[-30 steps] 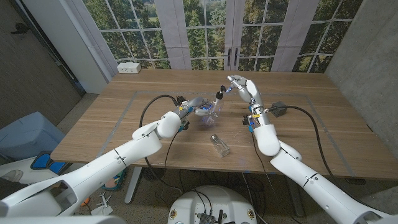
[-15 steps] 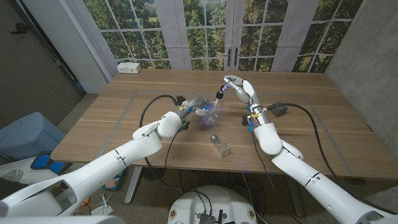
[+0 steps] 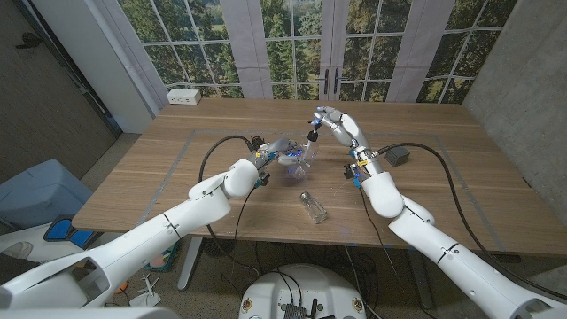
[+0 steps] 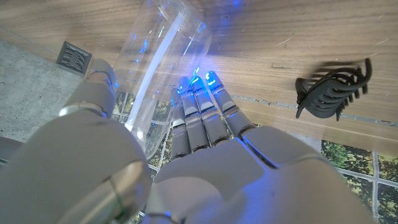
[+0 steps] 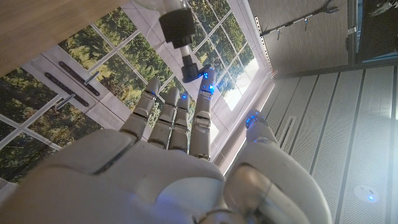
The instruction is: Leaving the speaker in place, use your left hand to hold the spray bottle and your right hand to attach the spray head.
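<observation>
Mid-bench, the left hand (image 3: pixel 282 153) grips the clear spray bottle (image 3: pixel 304 156). The right hand (image 3: pixel 341 127) is open beside the spray head (image 3: pixel 313 134); seating apparently remains.

Both arms have glossy white, rounded shells with black cables looping along the forearms. The left hand (image 3: pixel 285 152) and right hand (image 3: pixel 337 123) are segmented light-grey metal and plastic; blue lights glow at the fingertips (image 4: pixel 210 79).

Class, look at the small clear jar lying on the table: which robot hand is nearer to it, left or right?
Left, clearly. The left robot hand holds the spray bottle just beyond the jar; the right robot hand is raised farther back, at the spray head.
</observation>
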{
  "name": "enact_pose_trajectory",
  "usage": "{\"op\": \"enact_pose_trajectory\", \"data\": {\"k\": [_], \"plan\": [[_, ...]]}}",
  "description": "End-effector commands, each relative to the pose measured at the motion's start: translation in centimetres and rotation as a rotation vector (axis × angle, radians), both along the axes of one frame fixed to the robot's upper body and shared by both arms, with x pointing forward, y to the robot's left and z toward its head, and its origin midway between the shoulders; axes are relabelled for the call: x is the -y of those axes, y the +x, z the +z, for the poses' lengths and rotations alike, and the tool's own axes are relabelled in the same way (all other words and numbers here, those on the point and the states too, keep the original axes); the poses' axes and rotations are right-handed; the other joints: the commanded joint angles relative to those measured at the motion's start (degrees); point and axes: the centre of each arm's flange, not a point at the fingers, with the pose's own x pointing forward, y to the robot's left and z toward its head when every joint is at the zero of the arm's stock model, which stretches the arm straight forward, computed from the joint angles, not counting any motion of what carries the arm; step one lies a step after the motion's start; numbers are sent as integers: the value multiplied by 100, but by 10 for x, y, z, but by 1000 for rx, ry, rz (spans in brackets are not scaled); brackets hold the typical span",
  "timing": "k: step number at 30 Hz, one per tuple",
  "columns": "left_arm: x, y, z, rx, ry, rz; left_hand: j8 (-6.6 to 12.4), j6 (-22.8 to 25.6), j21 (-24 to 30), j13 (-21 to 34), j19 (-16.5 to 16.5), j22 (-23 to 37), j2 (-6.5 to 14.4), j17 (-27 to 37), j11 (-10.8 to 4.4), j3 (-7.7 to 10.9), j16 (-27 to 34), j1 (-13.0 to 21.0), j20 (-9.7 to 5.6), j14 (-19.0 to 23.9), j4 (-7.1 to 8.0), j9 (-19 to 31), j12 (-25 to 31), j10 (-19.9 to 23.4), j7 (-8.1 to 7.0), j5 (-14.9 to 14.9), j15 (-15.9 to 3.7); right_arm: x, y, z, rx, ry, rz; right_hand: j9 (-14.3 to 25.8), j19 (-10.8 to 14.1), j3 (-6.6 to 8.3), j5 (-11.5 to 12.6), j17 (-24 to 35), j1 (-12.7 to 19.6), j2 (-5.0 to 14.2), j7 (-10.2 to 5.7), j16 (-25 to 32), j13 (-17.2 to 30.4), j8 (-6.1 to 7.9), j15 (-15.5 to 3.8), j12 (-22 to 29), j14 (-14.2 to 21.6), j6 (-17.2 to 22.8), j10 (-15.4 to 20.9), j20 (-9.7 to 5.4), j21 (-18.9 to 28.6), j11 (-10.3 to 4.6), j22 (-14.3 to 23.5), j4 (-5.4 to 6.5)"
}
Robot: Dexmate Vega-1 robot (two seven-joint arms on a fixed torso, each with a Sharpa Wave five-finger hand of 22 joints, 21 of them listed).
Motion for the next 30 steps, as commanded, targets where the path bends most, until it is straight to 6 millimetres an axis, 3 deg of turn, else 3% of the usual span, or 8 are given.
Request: {"op": "enact_pose_trajectory", "data": {"k": [1, 12, 30], "plan": [[1, -1, 0, 3, 0, -7, 24, 1540, 46, 12, 0, 16, 1373, 9, -861, 454, -21, 1322, -8, 32, 415, 23, 38, 849, -451, 32, -900, 1, 2, 3, -2, -12, -45, -37, -33, 23, 23, 11, -24, -12, -36, -15, 0, -74, -5, -20, -6, -72, -59, 7, -7, 23, 17, 19], [0, 1, 3, 5, -2, -9, 14, 1533, 56, 13, -4, 16, 1372, 9, -853, 454, -20, 1319, -7, 35, 417, 26, 34, 844, -455, 32, -896, 2, 8, 3, 13, -25, -147, -134, -22, -50, -26, 26, -245, 30, 50, -28, -30, -170, 58, -9, -54, -46, -107, 33, -11, 88, 21, 153], [-3, 8, 6, 6, -12, -15, 6, 1546, 76, 13, -6, 14, 1373, 9, -853, 456, -19, 1319, -6, 38, 418, 34, 35, 854, -452, 33, -895, 6, 14, 6, 16, -3, -226, -237, 80, -105, -85, 45, -418, 62, 142, 20, -68, -210, 99, 29, 42, 159, -107, 64, 10, 88, 20, 204]]}}
